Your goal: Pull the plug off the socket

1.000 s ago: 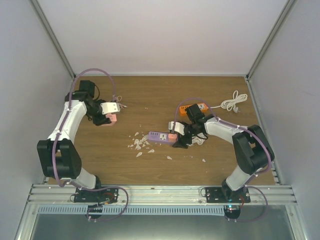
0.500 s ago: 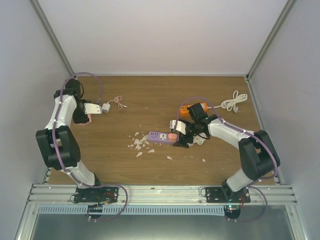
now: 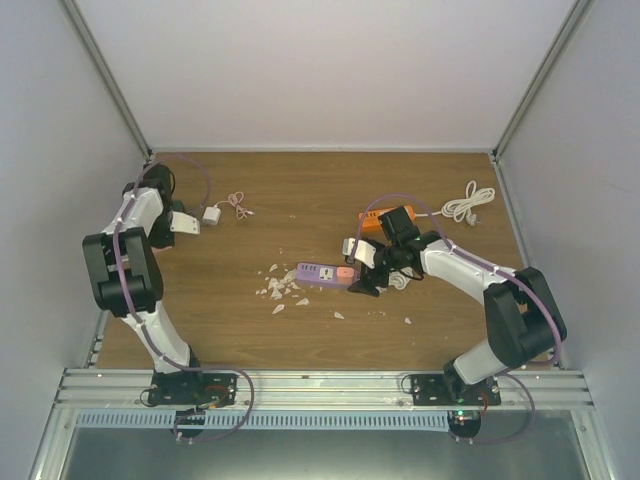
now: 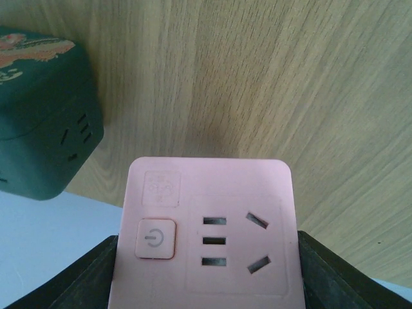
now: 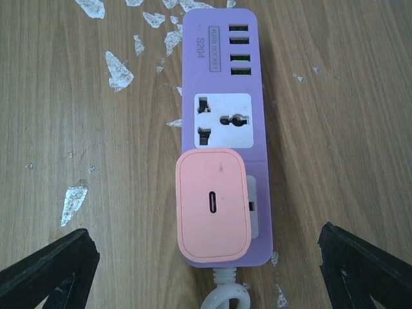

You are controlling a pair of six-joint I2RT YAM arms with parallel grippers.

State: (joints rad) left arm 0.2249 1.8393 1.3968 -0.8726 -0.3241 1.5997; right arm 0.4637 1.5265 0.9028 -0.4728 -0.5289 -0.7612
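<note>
A purple socket strip (image 5: 222, 96) lies on the wooden table with a pink plug (image 5: 214, 203) seated at its near end. My right gripper (image 5: 205, 241) hangs over that plug, open wide, with one finger on each side and clear of it. From above, the right gripper (image 3: 358, 270) sits at the strip's (image 3: 318, 272) right end. My left gripper (image 4: 206, 257) is shut on a pink socket cube (image 4: 212, 232) with empty slots, held by the left wall (image 3: 183, 224). A white plug (image 3: 211, 214) with a pink cable (image 3: 238, 204) lies loose on the table beside it.
A dark green socket cube (image 4: 38, 116) stands just behind the held pink one. An orange socket (image 3: 385, 216) lies behind the right gripper, and a coiled white cable (image 3: 468, 203) lies at the back right. White flakes (image 3: 280, 286) litter the wood left of the strip.
The left arm has swung back to the left wall with the pink socket cube, leaving the white plug and its cable on the table. The right jaws have opened slightly wider.
</note>
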